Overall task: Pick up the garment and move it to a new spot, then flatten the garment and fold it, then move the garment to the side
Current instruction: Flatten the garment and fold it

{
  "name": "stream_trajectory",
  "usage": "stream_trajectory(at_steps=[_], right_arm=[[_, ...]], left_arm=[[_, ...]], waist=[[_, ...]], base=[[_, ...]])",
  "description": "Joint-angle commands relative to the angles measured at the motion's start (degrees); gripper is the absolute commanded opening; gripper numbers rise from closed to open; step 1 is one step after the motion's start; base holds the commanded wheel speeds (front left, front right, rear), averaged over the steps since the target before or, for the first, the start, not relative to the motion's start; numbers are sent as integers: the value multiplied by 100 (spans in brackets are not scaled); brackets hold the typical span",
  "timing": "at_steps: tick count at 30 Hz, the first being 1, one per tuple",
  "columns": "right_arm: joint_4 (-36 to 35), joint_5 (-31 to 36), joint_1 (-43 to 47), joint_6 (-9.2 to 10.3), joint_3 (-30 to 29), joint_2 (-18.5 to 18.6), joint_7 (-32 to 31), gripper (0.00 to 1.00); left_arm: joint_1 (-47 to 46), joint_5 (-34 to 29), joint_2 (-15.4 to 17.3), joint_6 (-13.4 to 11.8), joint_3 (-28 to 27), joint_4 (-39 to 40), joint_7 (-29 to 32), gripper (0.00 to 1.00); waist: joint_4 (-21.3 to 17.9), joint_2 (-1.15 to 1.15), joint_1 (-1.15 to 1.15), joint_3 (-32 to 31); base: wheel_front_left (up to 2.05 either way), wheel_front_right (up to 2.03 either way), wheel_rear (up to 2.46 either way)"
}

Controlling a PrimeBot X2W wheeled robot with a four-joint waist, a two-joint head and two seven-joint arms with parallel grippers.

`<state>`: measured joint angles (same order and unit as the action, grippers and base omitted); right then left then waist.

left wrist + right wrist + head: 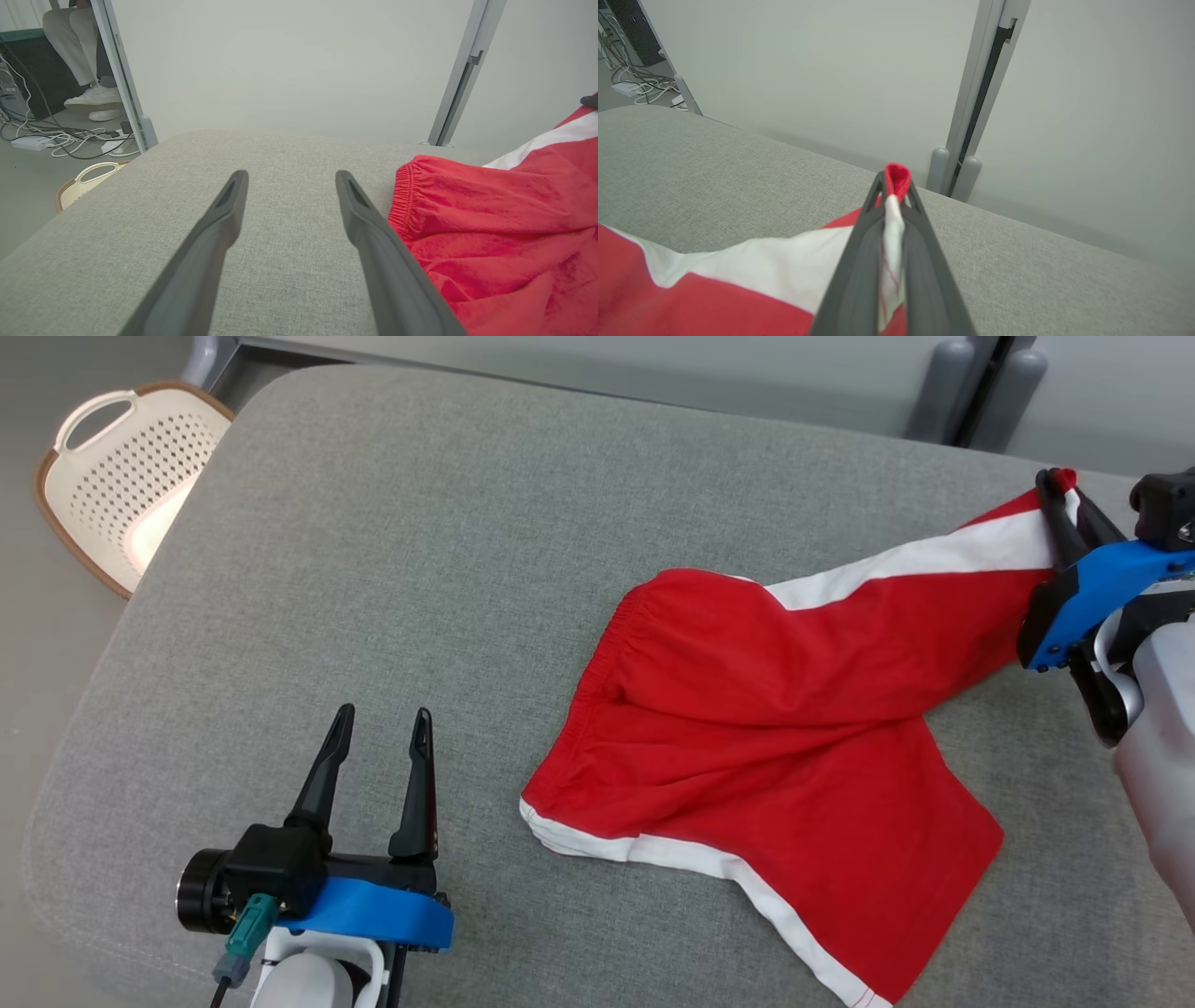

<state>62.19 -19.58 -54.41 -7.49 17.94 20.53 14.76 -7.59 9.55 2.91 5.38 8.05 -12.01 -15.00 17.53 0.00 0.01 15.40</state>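
Red shorts with white side stripes lie spread over the right half of the grey cushion. My right gripper is shut on the hem of one leg at the far right and holds that leg stretched out and slightly raised; red and white cloth is pinched between its fingers. My left gripper stands open near the front left, a little left of the shorts' waistband, with nothing between its fingers.
A cream perforated basket sits on the floor beyond the cushion's far left corner. Pale wall panels with grey posts stand behind the cushion. A seated person's legs and white shoes show near cables on the floor.
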Motion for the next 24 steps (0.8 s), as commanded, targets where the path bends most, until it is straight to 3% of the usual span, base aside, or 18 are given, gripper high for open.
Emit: stream_trajectory(at_steps=[1, 7, 14, 24], right_arm=[[195, 121, -204, -1, 17, -48, 25, 100], [124, 238, -196, -1, -60, -84, 49, 100], [-1175, 365, 788, -1, -676, -34, 43, 100], [-3015, 438, 2911, -1, -1190, -386, 43, 100]], left_arm=[[-96, 25, -2, -38, 3, 38, -25, 100], [-40, -19, -2, -72, -32, 25, -25, 100], [86, -209, 2, -7, -206, -7, -26, 100], [406, -417, -1, 83, -482, -16, -25, 100]], waist=[[49, 0, -1, 90], [-106, 0, -1, 94], [-505, 0, -1, -196], [-970, 0, -1, -699]], base=[[0, 0, 0], [0, 0, 0], [0, 0, 0], [0, 0, 0]])
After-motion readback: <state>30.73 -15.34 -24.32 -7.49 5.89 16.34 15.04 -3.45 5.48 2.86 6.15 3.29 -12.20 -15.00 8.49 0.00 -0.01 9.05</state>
